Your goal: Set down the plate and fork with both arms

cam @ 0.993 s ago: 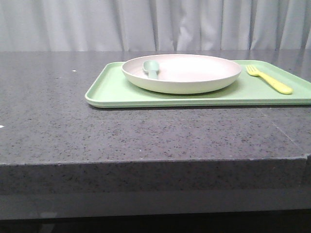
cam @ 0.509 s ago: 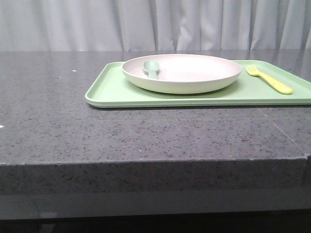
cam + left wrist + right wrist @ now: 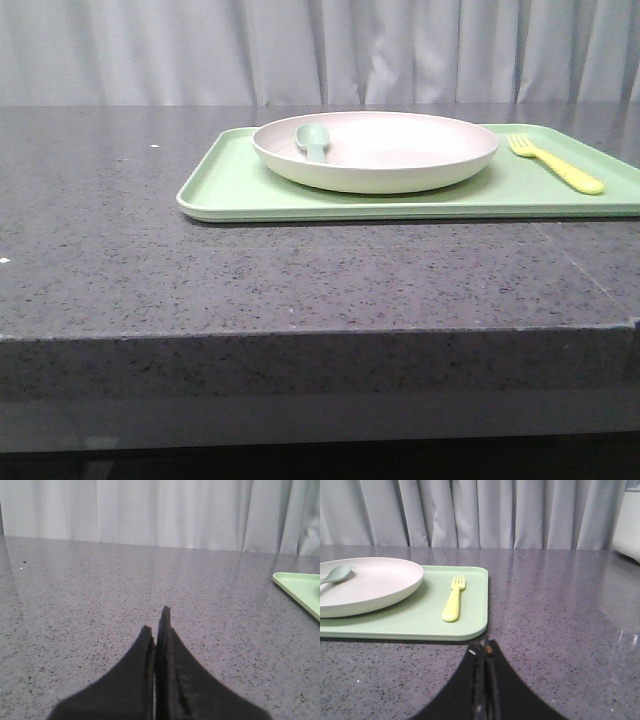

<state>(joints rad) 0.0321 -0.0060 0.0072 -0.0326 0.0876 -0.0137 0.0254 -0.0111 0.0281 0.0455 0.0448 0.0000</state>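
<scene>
Front view: a dark speckled stone table (image 3: 150,270) is seen with its near edge running across the lower frame, and wide bare surface is left in front of and to the left of a light-green tray (image 3: 230,185). The tray's right end is cut off by the frame. The off-white plate (image 3: 400,150) is set on the tray's middle, with a grey-green spoon (image 3: 312,141) lying inside its left part. The yellow fork (image 3: 555,165) is laid flat on the tray just right of the plate, apart from it, its long axis running front to back and its tines pointed away toward the curtain (image 3: 320,50). The left gripper (image 3: 157,625) is held low over bare table left of the tray, fingers pressed together on nothing. The right gripper (image 3: 482,652) is held low before the tray's near right corner, fingers likewise together.
</scene>
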